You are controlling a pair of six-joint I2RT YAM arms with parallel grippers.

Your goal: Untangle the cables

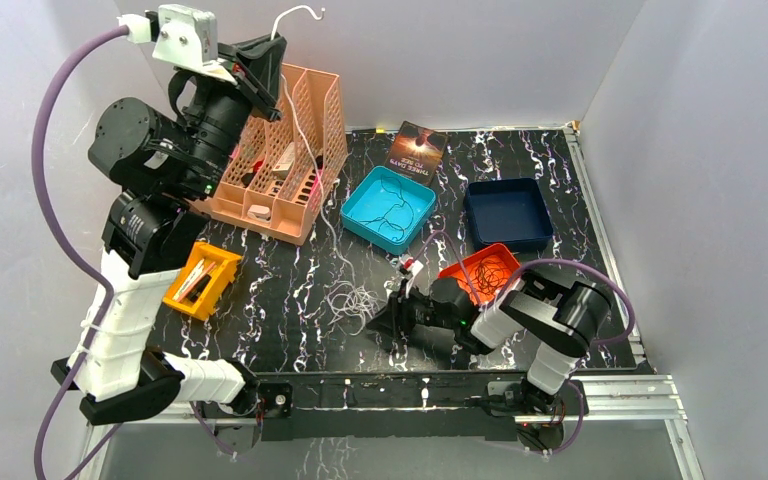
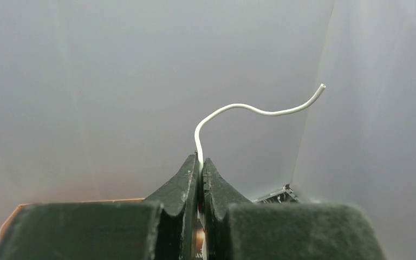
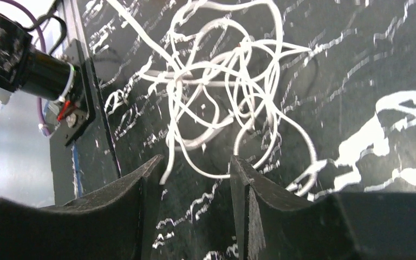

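Two claws, two jobs. Up high, the left claw (image 2: 200, 162) is clamped shut on one white cable (image 2: 238, 106), its free end curling above the tips. It's held aloft, I'd say, so the strand draws clear of the knot. Down on the desk (image 3: 357, 70), the right claw (image 3: 197, 162) hovers with jaws parted, gripping nothing. The white tangle (image 3: 216, 92) lies just ahead of its tips, one loop reaching in between them.

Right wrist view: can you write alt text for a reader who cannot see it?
A tangle of white cables lies on the black marbled table, just ahead of the right gripper, whose jaws stand open. The nearest loops reach the gap between its fingertips.
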